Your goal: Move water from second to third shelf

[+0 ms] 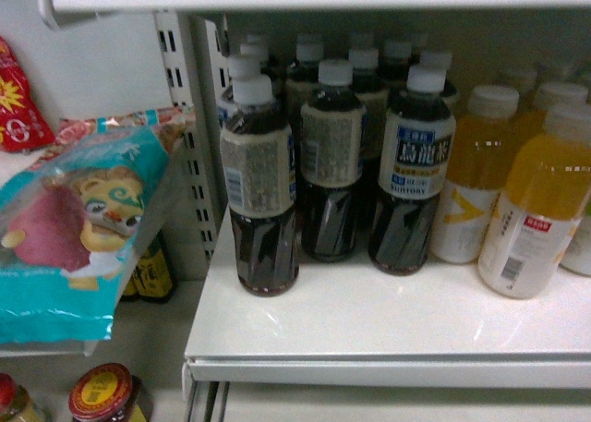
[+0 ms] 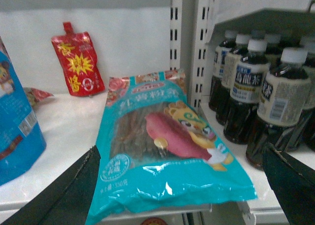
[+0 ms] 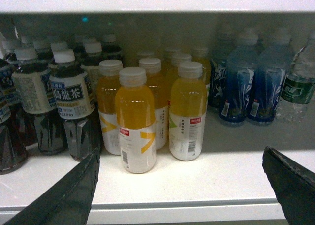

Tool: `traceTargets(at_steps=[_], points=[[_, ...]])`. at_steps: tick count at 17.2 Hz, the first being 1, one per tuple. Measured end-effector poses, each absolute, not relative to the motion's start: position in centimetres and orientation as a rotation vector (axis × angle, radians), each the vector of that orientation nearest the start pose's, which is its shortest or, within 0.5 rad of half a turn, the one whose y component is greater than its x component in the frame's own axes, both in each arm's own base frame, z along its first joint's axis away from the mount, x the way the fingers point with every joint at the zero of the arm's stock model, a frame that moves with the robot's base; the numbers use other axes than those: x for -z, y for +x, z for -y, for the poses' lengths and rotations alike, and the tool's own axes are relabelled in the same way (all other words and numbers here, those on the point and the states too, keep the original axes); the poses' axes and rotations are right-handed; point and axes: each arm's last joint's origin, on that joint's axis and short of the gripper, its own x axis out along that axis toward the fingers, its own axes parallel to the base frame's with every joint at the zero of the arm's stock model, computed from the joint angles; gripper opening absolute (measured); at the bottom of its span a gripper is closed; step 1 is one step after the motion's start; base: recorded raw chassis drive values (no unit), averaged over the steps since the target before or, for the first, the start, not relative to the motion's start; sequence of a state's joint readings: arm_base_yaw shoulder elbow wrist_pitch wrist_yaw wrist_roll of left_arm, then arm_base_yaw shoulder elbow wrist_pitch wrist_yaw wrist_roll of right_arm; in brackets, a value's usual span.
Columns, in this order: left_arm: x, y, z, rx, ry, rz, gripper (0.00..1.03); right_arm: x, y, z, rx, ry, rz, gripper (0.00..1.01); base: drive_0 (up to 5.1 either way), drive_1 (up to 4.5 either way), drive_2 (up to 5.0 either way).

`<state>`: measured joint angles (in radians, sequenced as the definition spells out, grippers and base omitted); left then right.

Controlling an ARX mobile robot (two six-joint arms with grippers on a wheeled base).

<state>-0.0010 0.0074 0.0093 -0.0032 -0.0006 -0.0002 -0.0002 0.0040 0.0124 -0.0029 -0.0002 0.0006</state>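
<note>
Your two grippers, left gripper (image 2: 179,185) and right gripper (image 3: 179,185), both have fingers spread wide, holding nothing; aim the right one at the clear water bottle (image 3: 295,94), far right

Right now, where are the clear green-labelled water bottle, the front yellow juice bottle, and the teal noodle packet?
Clear green-labelled water bottle (image 3: 297,94): right wrist view, label.
Front yellow juice bottle (image 3: 135,121): right wrist view, body.
Teal noodle packet (image 2: 162,151): left wrist view, centre.

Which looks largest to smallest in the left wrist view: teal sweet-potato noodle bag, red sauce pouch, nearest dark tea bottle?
1. Teal sweet-potato noodle bag, clearly largest, though also nearest the camera.
2. Nearest dark tea bottle.
3. Red sauce pouch; it sits farther back, so its true size is unsure.
</note>
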Motion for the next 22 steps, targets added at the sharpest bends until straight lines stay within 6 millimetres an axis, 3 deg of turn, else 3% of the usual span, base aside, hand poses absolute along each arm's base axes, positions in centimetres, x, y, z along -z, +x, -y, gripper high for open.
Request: traceTargets(at_steps=[22], points=[[-16.57,9.76,0.01,0.001,0.0,-0.003,0.98,-16.71,9.72,0.0,0.0,-0.001,0.004,0.98,0.0,0.0,0.0]])
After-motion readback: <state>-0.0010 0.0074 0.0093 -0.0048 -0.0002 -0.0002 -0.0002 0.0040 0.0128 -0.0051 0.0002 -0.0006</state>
